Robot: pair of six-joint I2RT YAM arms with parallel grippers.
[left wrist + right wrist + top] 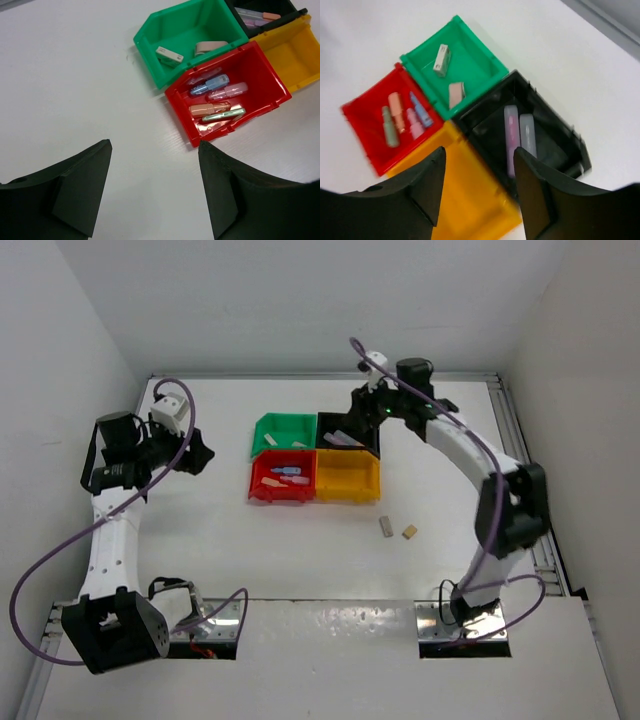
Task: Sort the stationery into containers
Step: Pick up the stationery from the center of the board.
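The containers form a 2x2 block: green point(281, 433), black point(350, 432), red point(282, 480), yellow point(347, 477). The red bin point(260, 75) holds several stubby sticks, among them blue point(210, 85) and orange point(210, 108). Two little blocks point(441, 60) lie in the green bin point(475, 60). A pink piece point(511, 135) and a pale one point(527, 135) lie in the black bin point(550, 135). My right gripper point(479, 150) hangs open and empty over the black and yellow bins. Left of the block, my left gripper point(155, 144) stands open over bare table. Loose grey point(386, 527) and tan point(409, 532) blocks lie on the table.
White walls enclose the table on the left, back and right. A metal rail point(525, 470) runs along the right edge beside the right arm. The left arm's purple cable point(40, 570) loops out on the left side.
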